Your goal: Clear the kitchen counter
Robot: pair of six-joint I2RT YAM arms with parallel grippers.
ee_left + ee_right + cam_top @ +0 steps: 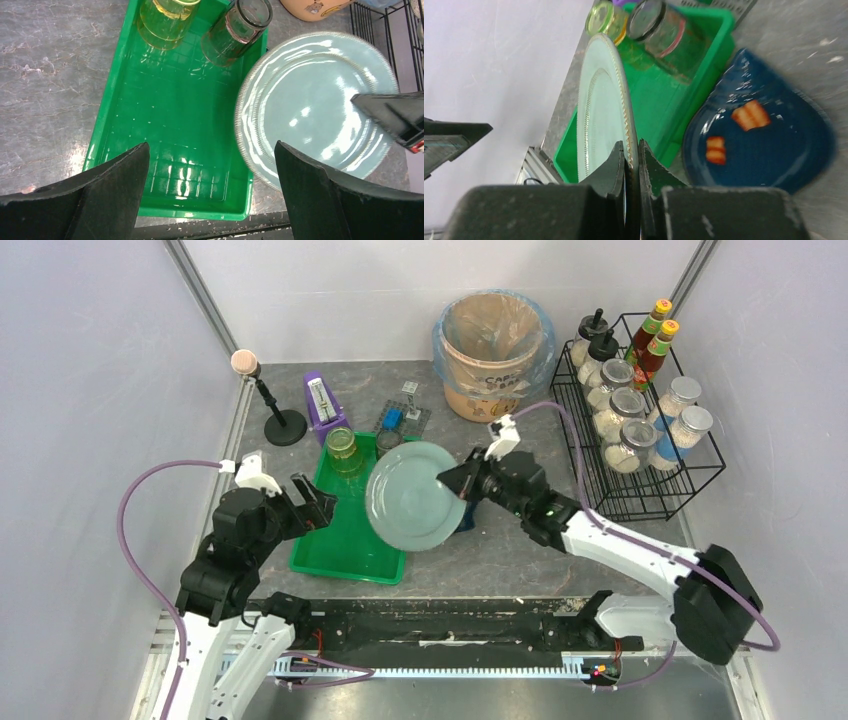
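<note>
My right gripper (452,483) (630,147) is shut on the rim of a pale blue-green plate (412,497) (310,100) (599,105). It holds the plate tilted over the right edge of the green tray (340,535) (175,115). A dark blue plate with orange bits (764,135) lies on the kitchen counter (500,550) beneath it. Two glasses, one yellow-green (342,448) (167,17) and one clear (237,27), stand at the tray's far end. My left gripper (315,502) (211,145) hangs open over the tray's left side, holding nothing.
A tan bucket lined with a blue bag (495,340) stands at the back. A black wire rack (640,430) of jars and bottles fills the right side. A microphone stand (270,405), a purple device (322,405) and a small grey board (402,418) sit behind the tray.
</note>
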